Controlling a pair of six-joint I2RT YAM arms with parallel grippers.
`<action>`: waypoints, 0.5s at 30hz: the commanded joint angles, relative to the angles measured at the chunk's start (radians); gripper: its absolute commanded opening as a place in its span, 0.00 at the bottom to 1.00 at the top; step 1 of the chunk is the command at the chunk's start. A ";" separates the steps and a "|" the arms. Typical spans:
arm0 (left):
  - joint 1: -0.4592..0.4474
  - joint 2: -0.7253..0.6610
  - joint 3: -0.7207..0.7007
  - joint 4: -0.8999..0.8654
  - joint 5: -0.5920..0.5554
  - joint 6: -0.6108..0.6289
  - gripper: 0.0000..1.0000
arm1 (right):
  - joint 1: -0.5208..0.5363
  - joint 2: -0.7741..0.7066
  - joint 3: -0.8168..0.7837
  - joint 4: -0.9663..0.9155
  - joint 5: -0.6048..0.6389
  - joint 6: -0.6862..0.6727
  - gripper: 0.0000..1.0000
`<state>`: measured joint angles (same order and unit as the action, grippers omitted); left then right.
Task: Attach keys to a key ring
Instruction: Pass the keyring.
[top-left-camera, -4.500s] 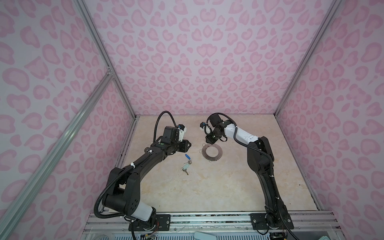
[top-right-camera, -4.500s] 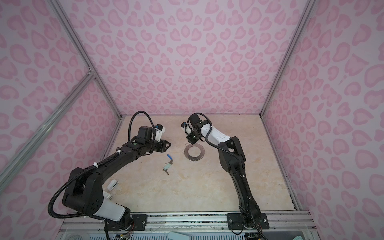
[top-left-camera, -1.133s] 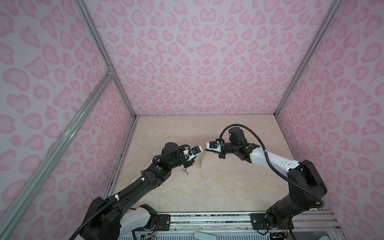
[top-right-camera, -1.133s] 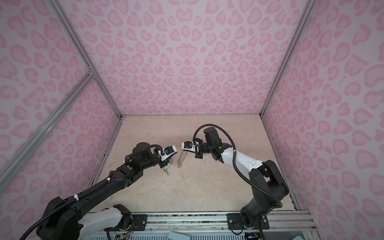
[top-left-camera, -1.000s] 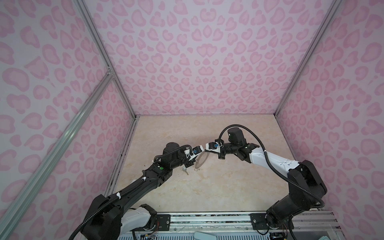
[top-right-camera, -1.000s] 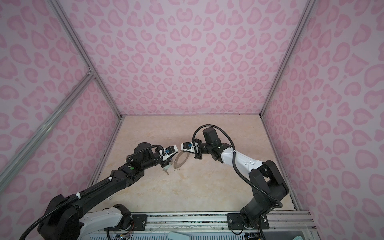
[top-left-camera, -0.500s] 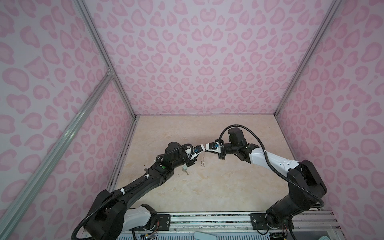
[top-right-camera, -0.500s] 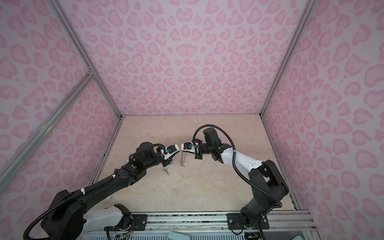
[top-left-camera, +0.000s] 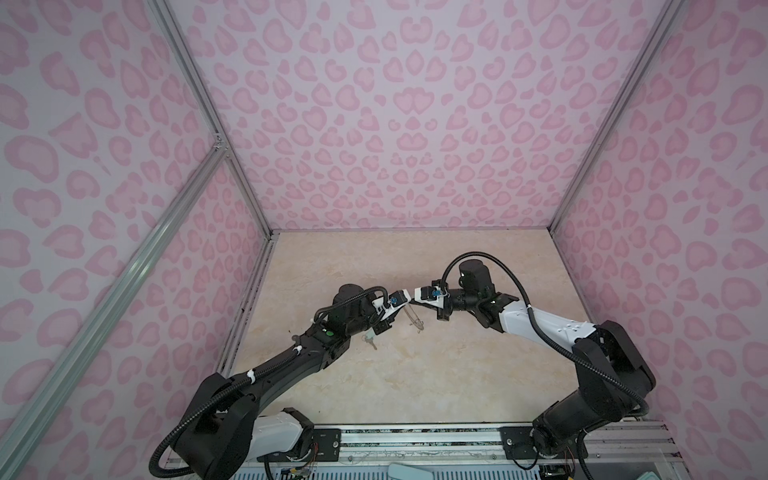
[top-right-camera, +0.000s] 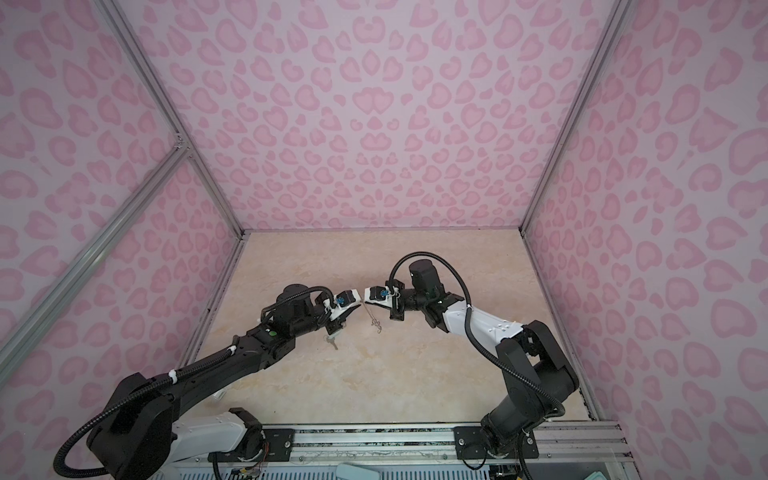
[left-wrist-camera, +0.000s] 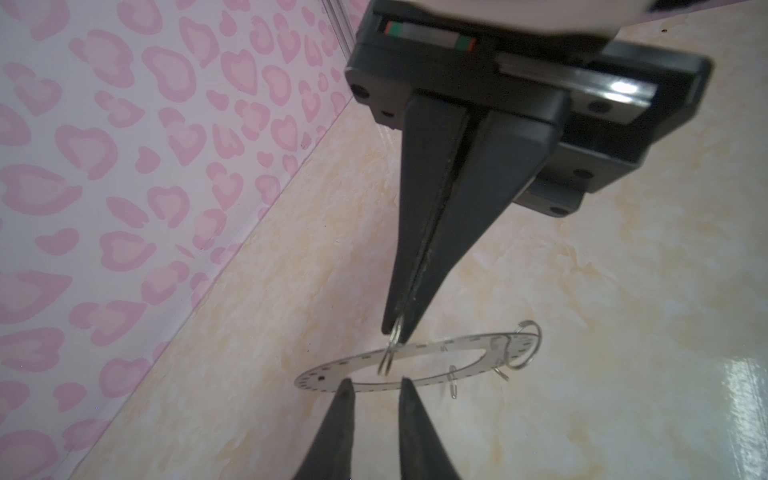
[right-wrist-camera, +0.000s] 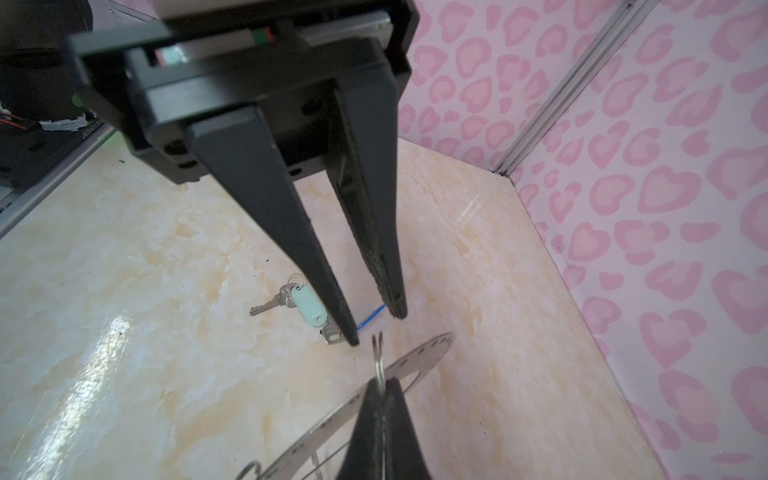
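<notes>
The right gripper (left-wrist-camera: 397, 328) is clenched on a thin wire loop (left-wrist-camera: 388, 361), from which the key ring (left-wrist-camera: 436, 353) is hung above the table (right-wrist-camera: 124, 249). The left gripper (left-wrist-camera: 374, 386) is held just beside the ring's rim, parted and empty. The keys (right-wrist-camera: 286, 297) are seen lying on the table below. If the ring is nudged, the loop could be twisted out of so narrow a pinch. The ring is flat grey metal, pierced with small rim holes. The table is glossy and marbled.
</notes>
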<state>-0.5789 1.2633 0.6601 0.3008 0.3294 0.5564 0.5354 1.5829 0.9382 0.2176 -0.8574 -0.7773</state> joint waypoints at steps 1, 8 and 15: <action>0.001 0.007 0.003 0.047 0.002 -0.010 0.22 | 0.001 -0.007 -0.008 0.049 -0.023 0.016 0.00; -0.003 0.016 0.007 0.065 -0.004 -0.016 0.22 | 0.002 -0.008 -0.018 0.062 -0.023 0.019 0.00; -0.012 0.021 0.007 0.069 0.000 -0.013 0.15 | 0.007 -0.003 -0.015 0.067 -0.026 0.026 0.00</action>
<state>-0.5888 1.2797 0.6601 0.3218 0.3256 0.5426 0.5407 1.5761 0.9253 0.2485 -0.8654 -0.7620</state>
